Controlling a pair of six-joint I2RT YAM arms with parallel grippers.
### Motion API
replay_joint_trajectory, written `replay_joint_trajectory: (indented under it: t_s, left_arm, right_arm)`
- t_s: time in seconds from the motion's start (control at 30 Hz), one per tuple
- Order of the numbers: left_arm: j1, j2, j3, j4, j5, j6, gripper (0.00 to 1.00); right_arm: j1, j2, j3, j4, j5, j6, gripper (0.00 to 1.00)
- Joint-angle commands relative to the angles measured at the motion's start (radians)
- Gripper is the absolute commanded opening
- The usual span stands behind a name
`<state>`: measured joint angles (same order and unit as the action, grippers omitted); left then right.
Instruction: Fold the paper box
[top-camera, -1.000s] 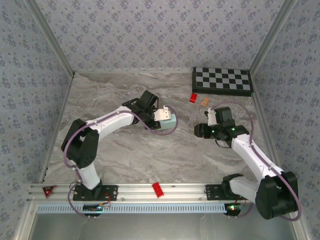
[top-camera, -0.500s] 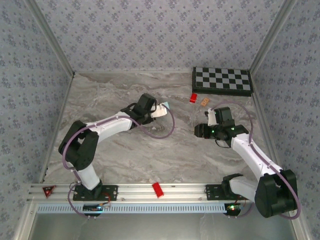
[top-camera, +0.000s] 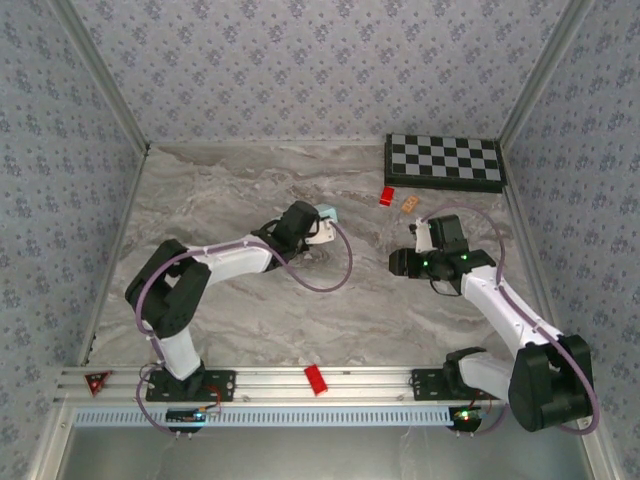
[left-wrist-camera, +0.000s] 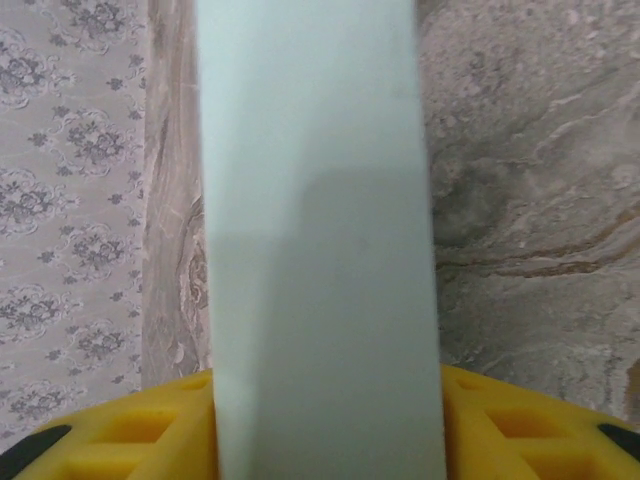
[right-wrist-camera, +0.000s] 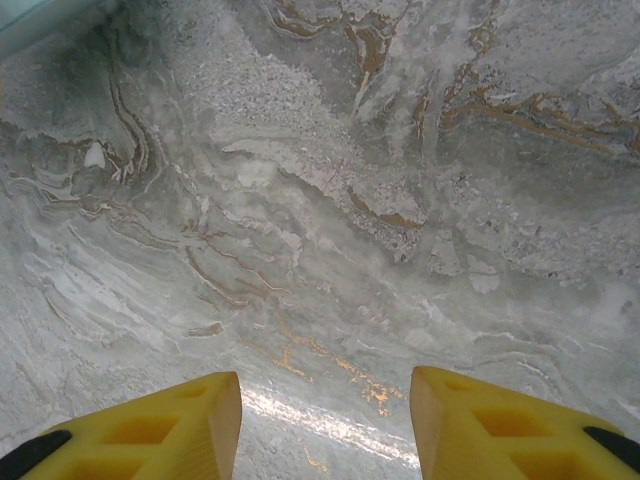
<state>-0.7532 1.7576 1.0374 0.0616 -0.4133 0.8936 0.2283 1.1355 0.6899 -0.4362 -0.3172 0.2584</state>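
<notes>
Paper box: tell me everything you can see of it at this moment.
The paper box is pale light-blue card, plain and unprinted. In the left wrist view one smooth face runs straight up from between the jaws of the left gripper, which are closed on its two sides; a soft shadow covers its lower half. From above, a small blue corner juts past the gripper, mid-table. Whether it rests on the marble table cannot be told.

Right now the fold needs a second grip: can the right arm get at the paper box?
Probably yes. The paper box is clamped in the left fingers, and only bare marble table lies between it and the right arm; the right fingers stand open and empty.
</notes>
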Motion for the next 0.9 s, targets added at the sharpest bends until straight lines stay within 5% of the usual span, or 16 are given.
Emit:
replay_joint_trajectory:
  t_s: [0.0,0.43,0.87]
  left_arm:
    - [-0.014,0.015,-0.012,0.021,-0.019,0.010,0.52]
    - [-0.026,0.016,-0.002,-0.052,0.037,-0.041,0.75]
    - [-0.026,-0.095,0.003,-0.134,0.160,-0.129,0.81]
  right_arm:
    - [-0.008,0.012,-0.007,0.005,0.004,0.014,0.49]
    - [-0.012,0.015,-0.013,0.004,0.007,0.012,0.49]
    - [-0.020,0.020,-0.024,0.008,0.013,0.017,0.49]
